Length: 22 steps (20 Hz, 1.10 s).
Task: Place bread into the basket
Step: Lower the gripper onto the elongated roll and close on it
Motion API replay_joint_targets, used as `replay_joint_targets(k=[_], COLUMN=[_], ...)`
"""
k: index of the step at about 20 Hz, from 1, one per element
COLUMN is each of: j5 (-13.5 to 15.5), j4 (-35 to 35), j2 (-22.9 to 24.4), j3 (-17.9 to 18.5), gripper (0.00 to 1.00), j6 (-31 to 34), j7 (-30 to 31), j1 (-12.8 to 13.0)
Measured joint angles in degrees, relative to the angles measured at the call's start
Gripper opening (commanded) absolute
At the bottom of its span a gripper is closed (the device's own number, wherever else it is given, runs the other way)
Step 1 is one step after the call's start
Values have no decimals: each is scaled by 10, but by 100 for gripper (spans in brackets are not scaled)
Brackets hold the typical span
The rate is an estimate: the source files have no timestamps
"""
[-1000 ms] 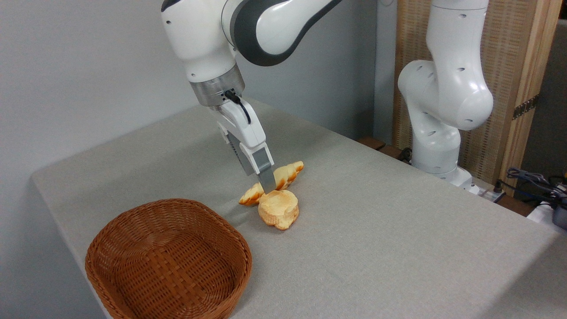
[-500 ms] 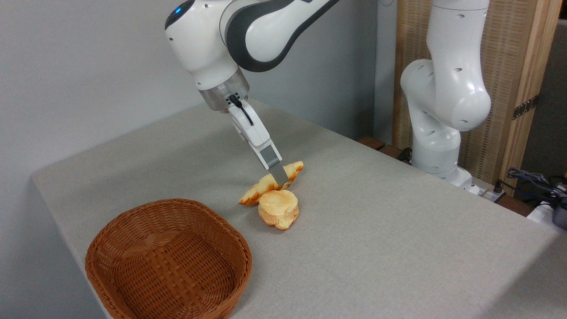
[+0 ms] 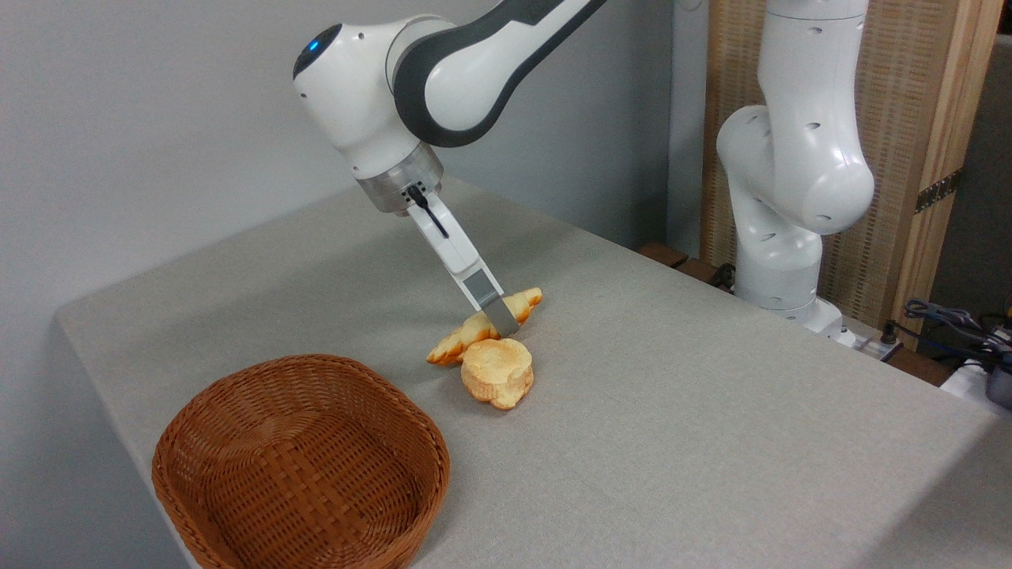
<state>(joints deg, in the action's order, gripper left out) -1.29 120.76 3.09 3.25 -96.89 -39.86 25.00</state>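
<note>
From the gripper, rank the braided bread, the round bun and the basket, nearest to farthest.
1. Braided bread: right at the gripper tip.
2. Round bun: just below, in front of the bread.
3. Basket: far lower left, near the table edge.

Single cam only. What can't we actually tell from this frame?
- Pincer state: only one finger shows, edge-on, so the far one and any grip on the bread are hidden.
- Middle of the bread: covered by that finger and the bun.
- Basket: bottom edge cut off by the frame.
</note>
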Motion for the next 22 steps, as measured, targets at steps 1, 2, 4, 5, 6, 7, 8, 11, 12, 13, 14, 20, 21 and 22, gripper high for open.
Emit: replay_joint_targets(k=[1,2,4,5,6,7,8,11,12,13,14,20,21,22], j5=[0,0,0,0,0,0,0,0,0,0,0,0,0,0], j4=[0,0,0,0,0,0,0,-1,-2,-2,-3,-4,-4,-4], j2=[-3,-5,-8,-9,-9,-9,-9,-9,-9,-9,-9,-9,-9,-9], j3=[0,0,0,0,0,0,0,0,0,0,1,1,1,1], gripper=[99,93,73,59,50,47,43,36,34,31,26,17,14,13], j6=[0,0,0,0,0,0,0,-1,-1,-1,-1,-1,-1,-1], j7=[0,0,0,0,0,0,0,0,0,0,0,0,0,0], j1=[0,0,0,0,0,0,0,0,0,0,0,0,0,0])
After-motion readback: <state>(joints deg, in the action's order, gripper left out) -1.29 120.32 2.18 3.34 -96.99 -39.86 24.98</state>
